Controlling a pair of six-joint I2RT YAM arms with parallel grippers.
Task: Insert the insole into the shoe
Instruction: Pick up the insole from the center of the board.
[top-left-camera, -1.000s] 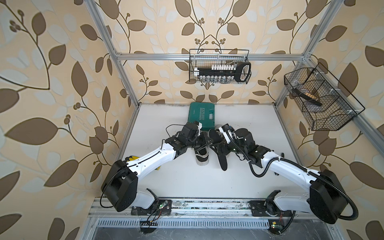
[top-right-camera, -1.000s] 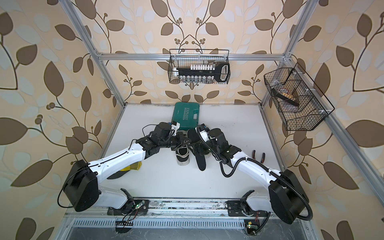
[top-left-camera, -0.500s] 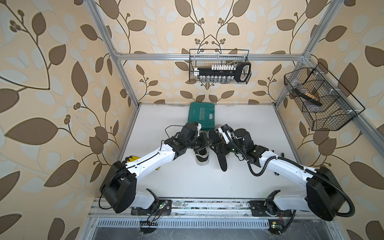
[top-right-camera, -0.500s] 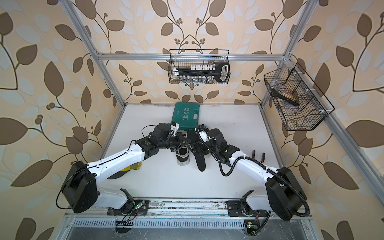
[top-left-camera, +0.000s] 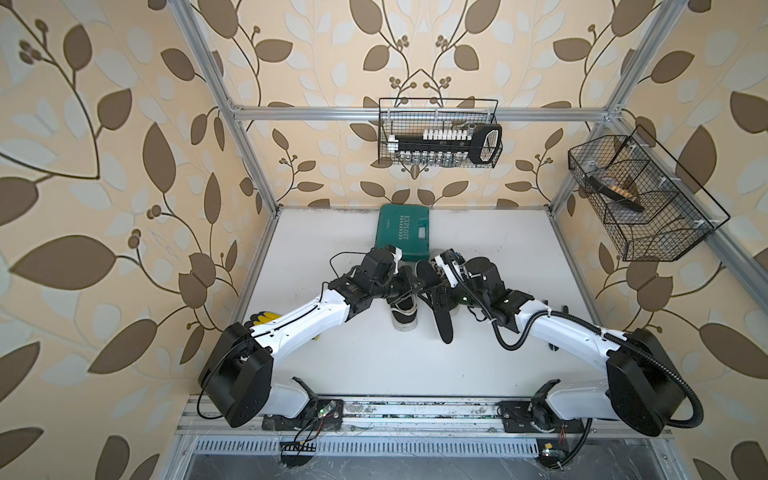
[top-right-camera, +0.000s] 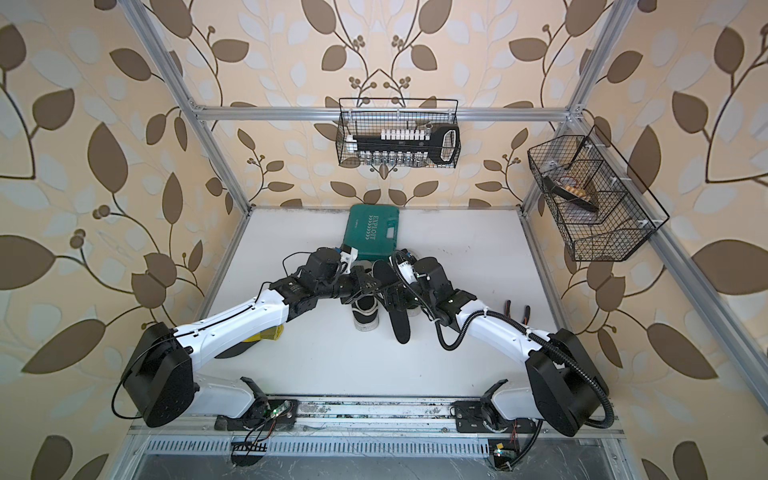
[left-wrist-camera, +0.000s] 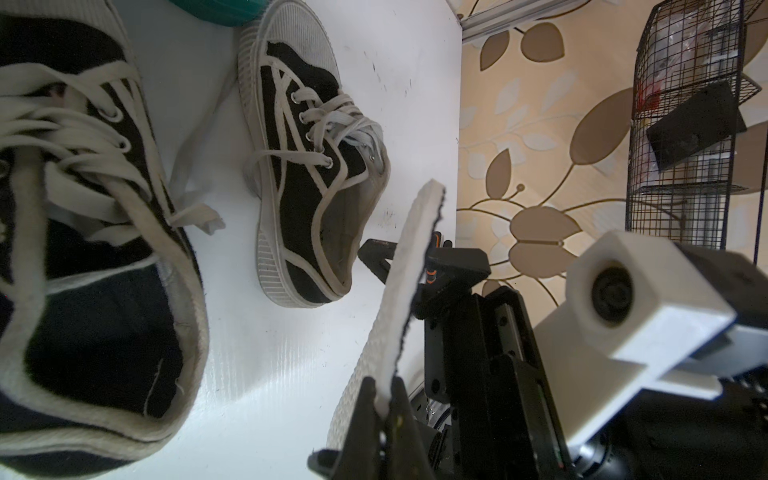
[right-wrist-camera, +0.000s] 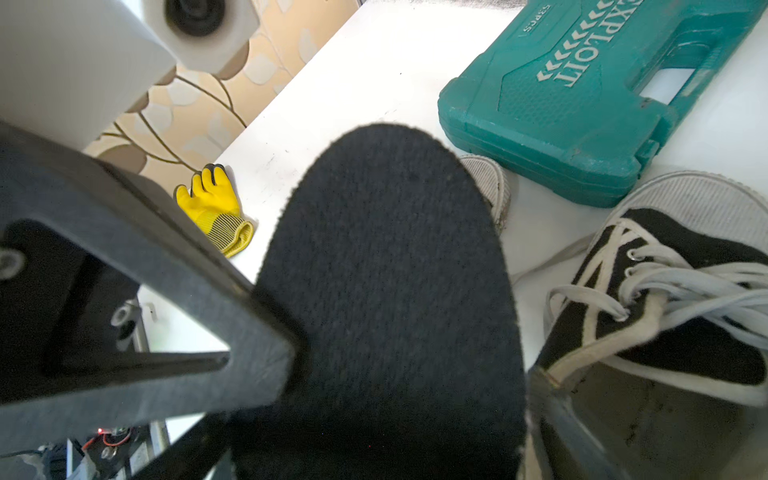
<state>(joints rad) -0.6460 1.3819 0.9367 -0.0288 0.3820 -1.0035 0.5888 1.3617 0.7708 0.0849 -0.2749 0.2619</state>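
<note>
The black insole (top-left-camera: 443, 326) with a white underside (left-wrist-camera: 399, 291) hangs tilted above the table, between two black-and-white sneakers. My left gripper (left-wrist-camera: 382, 395) is shut on one long edge of it. My right gripper (right-wrist-camera: 411, 374) straddles its width, with a finger (right-wrist-camera: 249, 332) against each side edge, jaws wide. One shoe (top-left-camera: 403, 318) lies under my left gripper (top-left-camera: 417, 286), heel toward the front. The other shoe (left-wrist-camera: 307, 187) lies beside my right gripper (top-left-camera: 438, 291), toe near the green case.
A green tool case (top-left-camera: 402, 230) lies at the back centre. A yellow glove (right-wrist-camera: 212, 208) sits by the left arm and pliers (top-right-camera: 517, 309) by the right arm. Wire baskets hang on the back wall (top-left-camera: 438, 135) and the right wall (top-left-camera: 636, 199).
My right gripper's jaws have narrowed slightly onto the insole's width. Both arms, the insole and the shoes stay almost where they were.
</note>
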